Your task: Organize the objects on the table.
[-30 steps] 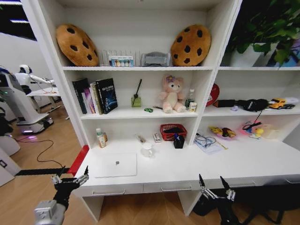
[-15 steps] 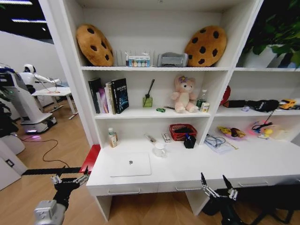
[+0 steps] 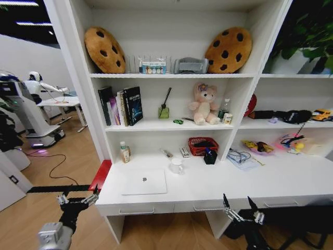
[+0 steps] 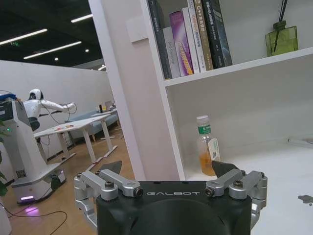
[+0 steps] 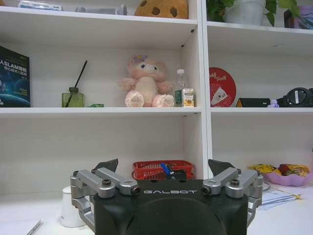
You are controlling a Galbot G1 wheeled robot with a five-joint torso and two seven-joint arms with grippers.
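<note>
A long white desk (image 3: 218, 185) under a wall of shelves, seen from the head camera, with a closed silver laptop (image 3: 144, 182) lying flat at lower centre-left of the frame and a white mug (image 3: 177, 165) just beyond its far right corner. A small bottle with a green label (image 3: 125, 152) stands upright against the back panel to the left, and a red basket (image 3: 203, 146) sits at centre. Both arms hang low in front of the desk edge, touching nothing: the left gripper (image 3: 77, 199) at lower left, the right gripper (image 3: 243, 213) at lower right, each with fingers spread apart. The left wrist camera brings the bottle (image 4: 206, 151) close, showing orange liquid in its lower half, with a row of books (image 4: 188, 36) on the shelf above and the left gripper (image 4: 171, 174) spread wide. The right wrist camera looks past the right gripper (image 5: 163, 169), also spread, to the basket (image 5: 161, 169), the mug (image 5: 71, 208) and a pink teddy bear (image 5: 145, 84) on the shelf
</note>
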